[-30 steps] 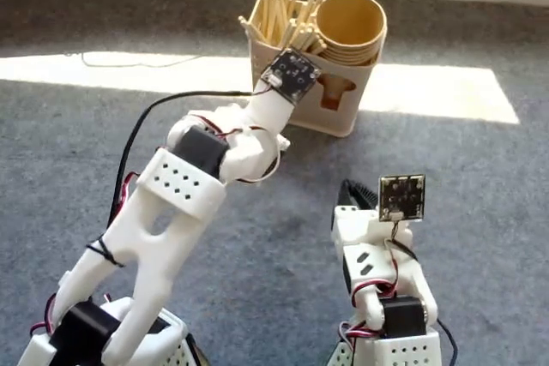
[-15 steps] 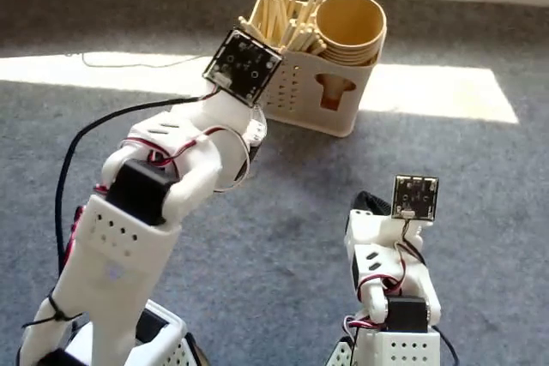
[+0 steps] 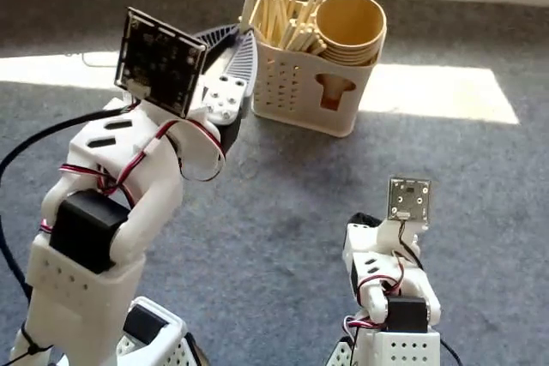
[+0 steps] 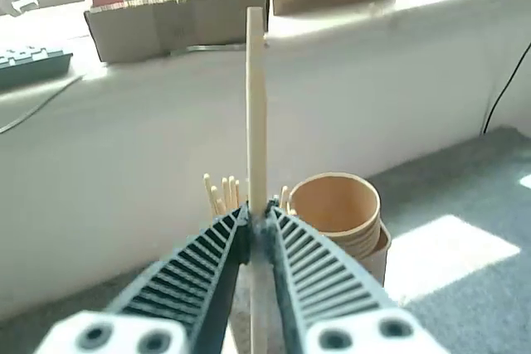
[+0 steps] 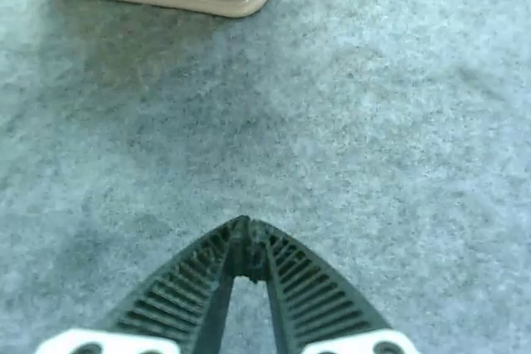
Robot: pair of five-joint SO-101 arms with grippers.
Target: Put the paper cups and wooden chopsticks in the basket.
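Basket (image 3: pixel 302 96) holds stacked paper cups (image 3: pixel 350 25) and chopsticks (image 3: pixel 281 8).

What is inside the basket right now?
A stack of paper cups and a bundle of chopsticks standing beside it. The basket wall hides their lower ends and the bottom, so anything lying there cannot be seen.

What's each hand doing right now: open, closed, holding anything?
Left hand: closed on a chopstick.
Right hand: closed, holding nothing.
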